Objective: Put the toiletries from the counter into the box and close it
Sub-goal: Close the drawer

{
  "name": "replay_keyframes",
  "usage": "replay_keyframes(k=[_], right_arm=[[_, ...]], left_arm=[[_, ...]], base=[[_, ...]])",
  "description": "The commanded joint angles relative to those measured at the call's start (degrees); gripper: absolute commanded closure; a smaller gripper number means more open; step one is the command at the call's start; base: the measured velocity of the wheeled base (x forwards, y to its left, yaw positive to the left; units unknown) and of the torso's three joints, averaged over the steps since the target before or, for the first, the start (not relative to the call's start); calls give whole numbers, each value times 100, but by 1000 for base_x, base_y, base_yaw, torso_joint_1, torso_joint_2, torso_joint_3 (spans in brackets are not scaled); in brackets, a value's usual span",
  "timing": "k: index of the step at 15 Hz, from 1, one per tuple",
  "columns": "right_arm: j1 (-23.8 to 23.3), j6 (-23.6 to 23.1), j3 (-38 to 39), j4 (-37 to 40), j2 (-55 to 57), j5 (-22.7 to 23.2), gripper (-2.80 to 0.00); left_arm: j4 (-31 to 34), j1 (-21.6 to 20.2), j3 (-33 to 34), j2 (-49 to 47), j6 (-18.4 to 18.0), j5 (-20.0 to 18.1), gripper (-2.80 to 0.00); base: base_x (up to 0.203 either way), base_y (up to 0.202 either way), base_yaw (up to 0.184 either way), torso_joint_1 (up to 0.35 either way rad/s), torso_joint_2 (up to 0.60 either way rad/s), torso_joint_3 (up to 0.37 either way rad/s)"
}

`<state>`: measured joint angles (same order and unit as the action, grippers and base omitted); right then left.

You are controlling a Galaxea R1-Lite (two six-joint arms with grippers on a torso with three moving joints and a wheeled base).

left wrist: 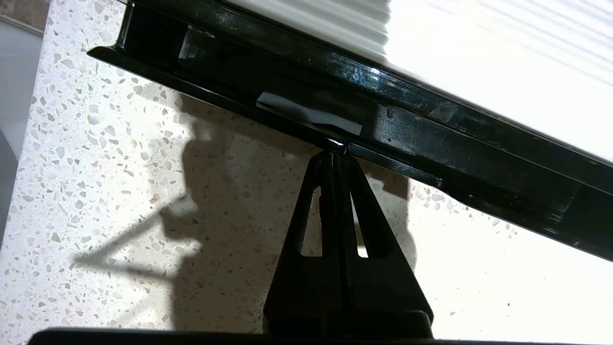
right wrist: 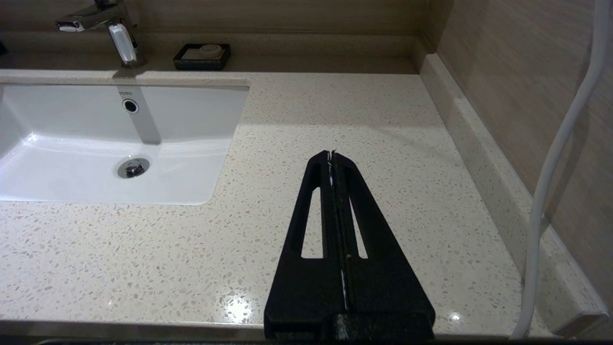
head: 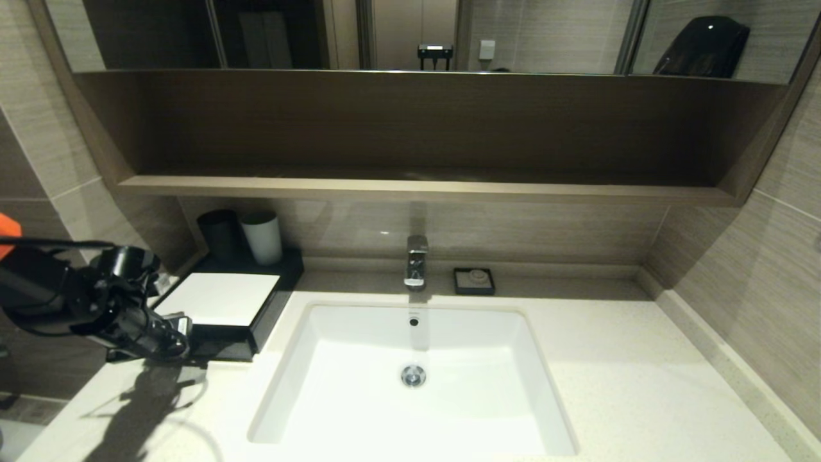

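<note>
Left end effector point(left wrist: 335, 155) (fingers pressed together) touches box point(left wrist: 431, 129) drawer front; right idle.

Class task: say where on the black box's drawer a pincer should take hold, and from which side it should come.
Grip the drawer's thin front lip, coming from the counter's front edge. The lip juts out below the box and faces that way. The shut left pincer already touches it there.

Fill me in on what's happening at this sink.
The left gripper, shut, has its tip against the front edge of the black box's drawer at the left of the counter. No toiletry packets lie loose on the counter. The right gripper is shut and empty over the counter right of the sink.
</note>
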<state>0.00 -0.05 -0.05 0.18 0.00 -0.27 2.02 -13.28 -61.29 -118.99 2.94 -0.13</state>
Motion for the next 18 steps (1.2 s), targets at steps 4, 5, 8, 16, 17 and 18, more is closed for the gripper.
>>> replay_keyframes(k=[4, 5, 8, 16, 17, 18], right_arm=[[0, -4, -3, -6, 0, 0, 0], [0, -4, 5, -1, 0, 0, 0], [0, -4, 4, -1, 0, 0, 0], [0, -2, 4, -1, 0, 0, 0], [0, -2, 3, -1, 0, 0, 0], [2, 1, 5, -1, 0, 0, 0]], left_arm=[[0, 32, -116, -41, 99, 4, 0], [0, 36, -146, -54, 111, 5, 0], [0, 60, -163, -54, 114, -4, 0], [0, 88, -313, -142, 190, -4, 0], [0, 88, -330, -142, 198, -4, 0], [0, 88, -339, -142, 207, -4, 0]], base=[[0, 0, 0, 0, 0, 0], [0, 0, 0, 0, 0, 0], [0, 0, 0, 0, 0, 0], [0, 0, 0, 0, 0, 0], [0, 0, 0, 0, 0, 0], [0, 0, 0, 0, 0, 0]])
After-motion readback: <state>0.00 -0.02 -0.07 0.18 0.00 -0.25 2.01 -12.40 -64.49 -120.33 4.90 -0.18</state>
